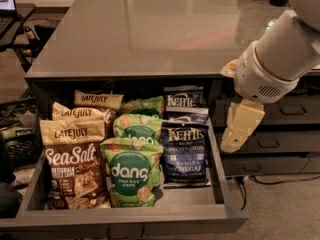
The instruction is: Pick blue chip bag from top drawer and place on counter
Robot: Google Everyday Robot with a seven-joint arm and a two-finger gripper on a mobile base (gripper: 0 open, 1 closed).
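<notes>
While I watch through the one camera, the claw (235, 138) hangs just outside the right wall of the open top drawer (218, 174), below the edge of the bench (150, 29) and in front of the narrower grey drawers (280, 143) that sit to the right. It points downward and a little to the left, and touches none of the bags. A cream-coloured side of it faces the camera, and it is spread wide open. The white arm (280, 54) carrying it comes in from the upper right, over the glossy grey bench top. The blue chip bag (184, 154), navy with white lettering, leans upright in the right-hand column of the drawer, near the right wall and close to the claw but apart from it. A second navy bag (183, 100) stands right behind it. Green Dang bags (131, 171) fill the middle column just beside the navy ones, and brown Late July bags (75, 164) fill the left column.
</notes>
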